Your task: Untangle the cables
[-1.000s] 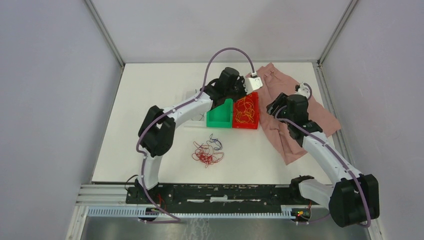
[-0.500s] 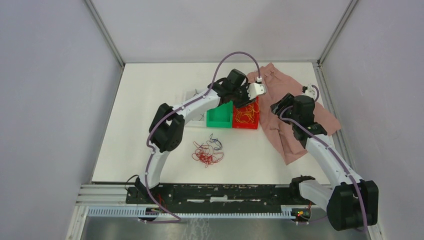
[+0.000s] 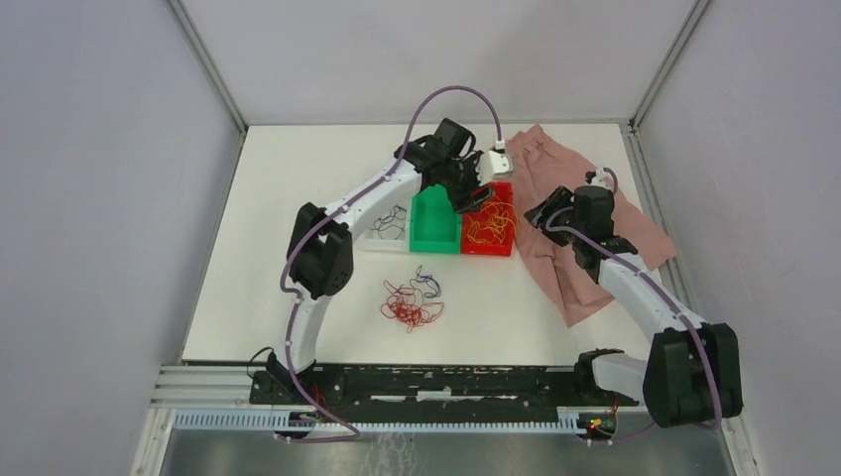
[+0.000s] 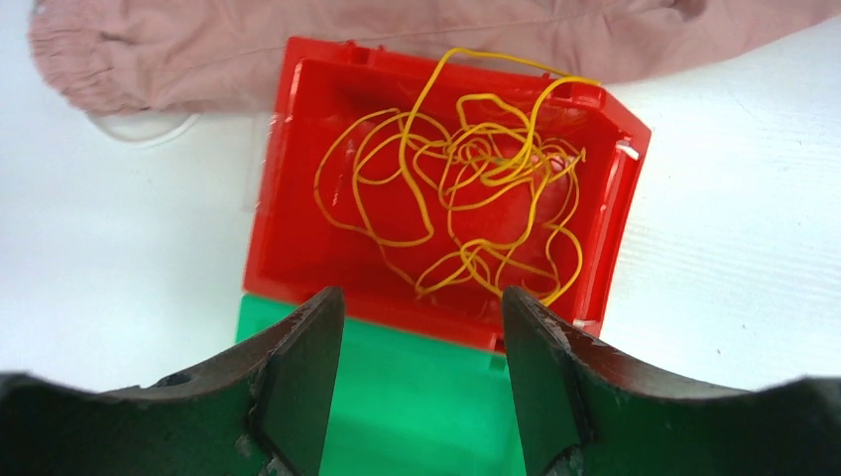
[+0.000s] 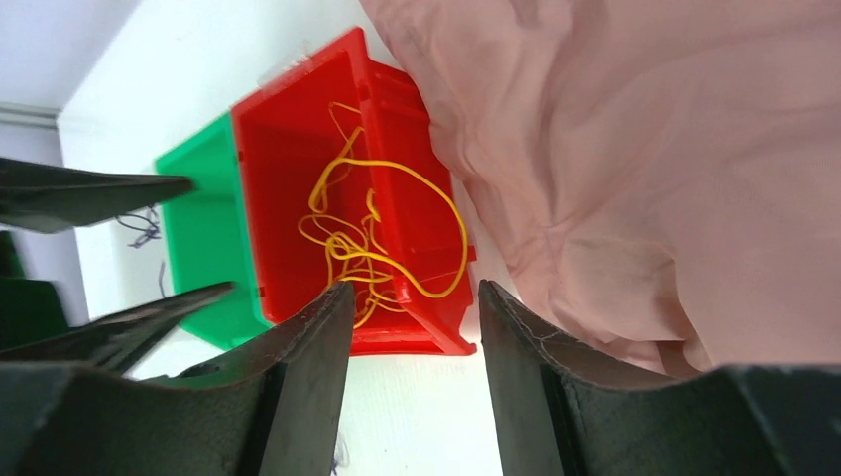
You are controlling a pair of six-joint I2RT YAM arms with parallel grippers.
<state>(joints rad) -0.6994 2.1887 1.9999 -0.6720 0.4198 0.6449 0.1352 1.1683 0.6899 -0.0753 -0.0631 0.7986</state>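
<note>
Orange-yellow cables (image 4: 466, 188) lie coiled inside the red bin (image 3: 501, 245), also seen in the right wrist view (image 5: 372, 243). A tangle of red and purple cables (image 3: 412, 298) rests on the white table in front of the bins. My left gripper (image 3: 473, 198) hovers over the seam between the green bin (image 3: 434, 233) and the red one, open with nothing between its fingers (image 4: 421, 322). My right gripper (image 3: 542, 212) hangs just right of the red bin, over the table, open and empty (image 5: 412, 302).
A pink cloth (image 3: 590, 233) lies right of the red bin, under the right arm. A few dark thin strands (image 3: 391, 219) sit left of the green bin. Grey walls enclose the table on three sides.
My left gripper has opened from shut and pulled back toward the green bin's edge, leaving yellow cable in the red bin. The right gripper shifted slightly near the bin.
</note>
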